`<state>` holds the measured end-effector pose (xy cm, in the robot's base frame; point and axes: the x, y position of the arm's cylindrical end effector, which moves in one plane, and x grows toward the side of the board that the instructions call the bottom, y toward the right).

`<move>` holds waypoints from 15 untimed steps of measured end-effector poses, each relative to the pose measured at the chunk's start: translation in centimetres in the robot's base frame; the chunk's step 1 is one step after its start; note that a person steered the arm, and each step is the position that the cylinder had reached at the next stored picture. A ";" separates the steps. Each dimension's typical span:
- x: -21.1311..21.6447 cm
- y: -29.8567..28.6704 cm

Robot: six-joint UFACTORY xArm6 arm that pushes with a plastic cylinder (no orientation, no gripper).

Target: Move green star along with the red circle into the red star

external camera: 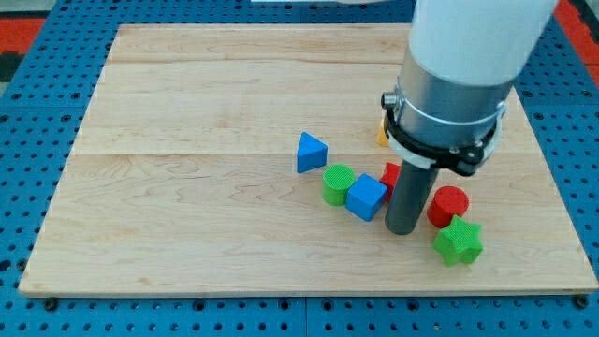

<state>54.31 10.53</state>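
Observation:
The green star (459, 242) lies near the board's lower right, touching the red circle (448, 205) just above it. The red star (389, 175) is mostly hidden behind my rod, only its left part showing. My tip (403, 228) rests on the board between the blue cube (366, 197) on its left and the red circle on its right, a little left of the green star.
A green circle (338, 183) touches the blue cube's left side. A blue triangle (311, 153) lies above and left of them. A yellow block (383, 131) peeks out behind the arm. The wooden board (187, 187) ends close below and right of the green star.

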 end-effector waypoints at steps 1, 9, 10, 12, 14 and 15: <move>-2.3 0.0; 7.5 4.3; 7.5 7.2; 7.5 7.4; 3.7 7.2; 0.8 6.4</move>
<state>55.14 16.94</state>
